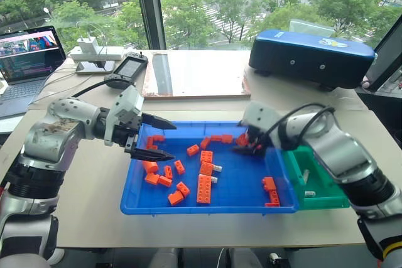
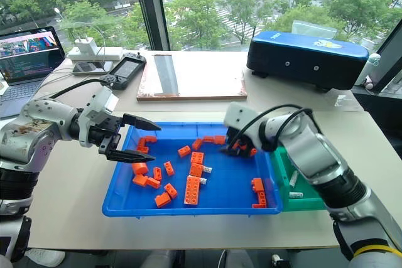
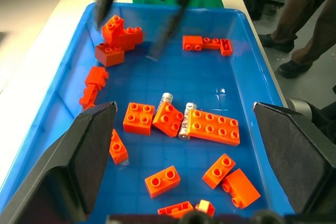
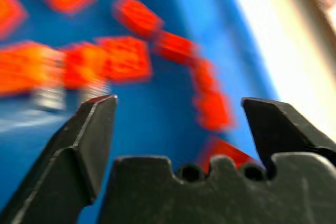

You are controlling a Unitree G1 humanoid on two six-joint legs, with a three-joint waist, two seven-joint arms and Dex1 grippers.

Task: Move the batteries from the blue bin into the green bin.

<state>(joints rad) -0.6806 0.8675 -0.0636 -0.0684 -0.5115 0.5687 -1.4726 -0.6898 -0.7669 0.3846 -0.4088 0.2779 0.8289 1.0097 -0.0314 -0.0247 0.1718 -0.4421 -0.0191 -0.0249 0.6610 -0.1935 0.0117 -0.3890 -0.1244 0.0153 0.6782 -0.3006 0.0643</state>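
Midway, we see two batteries [image 1: 306, 183] lying in the green bin [image 1: 323, 200] at 3 o'clock, two more batteries [image 3: 175, 113] left among orange bricks [image 1: 205, 188] at the centre of the blue bin [image 1: 207, 208], and both the left gripper [image 1: 164, 138] and the right gripper [image 4: 176, 124] open and empty.

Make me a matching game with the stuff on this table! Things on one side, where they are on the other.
Things:
1. shiny silver battery cylinders
2. dark-blue hard plastic case
3. small deep green plastic bin
4. open laptop computer

Places:
A. far left corner of the table
B. among orange toy bricks in the bright-blue plastic tray
C. far right, by the window
D. against the tray's right end

Pairs: 1-B, 2-C, 3-D, 4-A
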